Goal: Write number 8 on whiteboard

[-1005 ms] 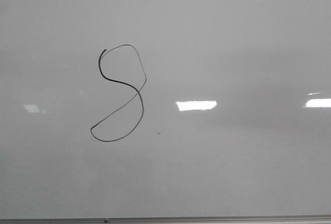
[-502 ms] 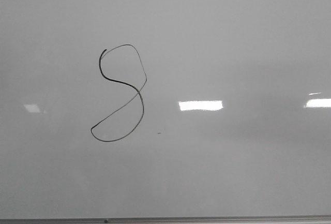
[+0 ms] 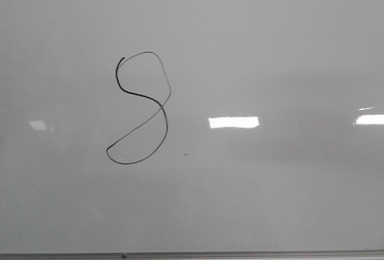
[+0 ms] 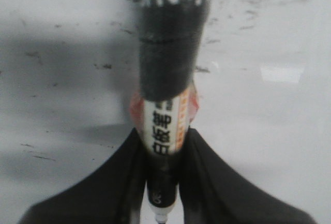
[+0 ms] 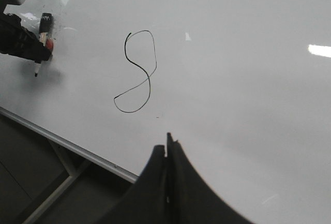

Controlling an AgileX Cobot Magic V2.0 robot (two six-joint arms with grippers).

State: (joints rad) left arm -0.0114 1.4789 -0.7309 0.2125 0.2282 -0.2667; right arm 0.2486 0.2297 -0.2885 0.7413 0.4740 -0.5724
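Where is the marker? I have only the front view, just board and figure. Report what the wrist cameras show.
Observer: The black marker with the white label is clamped between the left gripper's jaws.
Operator: Give me its position against the figure.
Observer: In the right wrist view it sits well off to one side of the thin black hand-drawn number 8, near the metal-framed edge of the glossy pale-grey whiteboard. I cannot tell whether the tip touches.
Operator: Now the other arm.
Observer: The right gripper has its jaws shut on nothing.

The marker (image 4: 164, 105) is blurred, its cap cut off by the left wrist view's edge.
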